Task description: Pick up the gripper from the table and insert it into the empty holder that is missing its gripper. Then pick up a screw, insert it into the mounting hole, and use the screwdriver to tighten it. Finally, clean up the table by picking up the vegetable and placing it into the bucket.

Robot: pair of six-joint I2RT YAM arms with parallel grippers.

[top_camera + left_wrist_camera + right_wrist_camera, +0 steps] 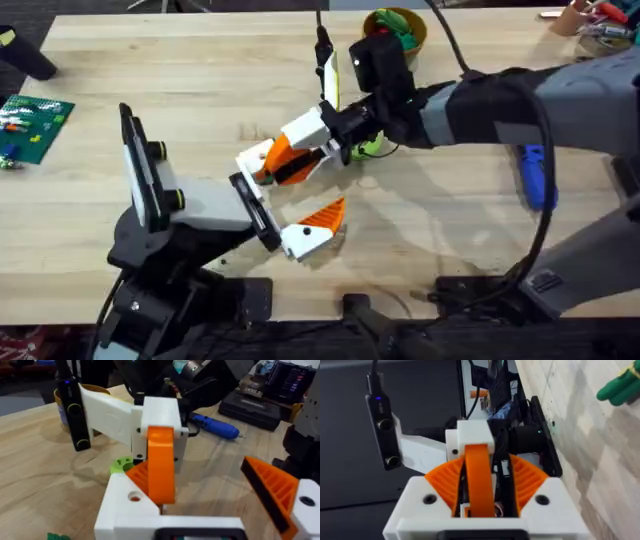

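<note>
The loose gripper (300, 135), a white finger piece with an orange pad, hangs over the table's middle. My right gripper (338, 140) is shut on it; the right wrist view shows its pads (442, 482) clamping the finger piece (479, 470). My left gripper (290, 195) stands open just under and beside the loose gripper (160, 425), one pad (272, 485) well apart. The blue screwdriver (535, 175) lies at the right. The green vegetable (372, 147) lies under the right arm, and the bucket (395, 30) stands at the back. The holder is my left gripper's finger mount; the screw is out of view.
A green circuit board (35, 125) lies at the left edge. A brown cup of pens (600, 25) stands at the back right corner. The left wrist view shows a black case (255, 407) beyond the screwdriver (215, 425).
</note>
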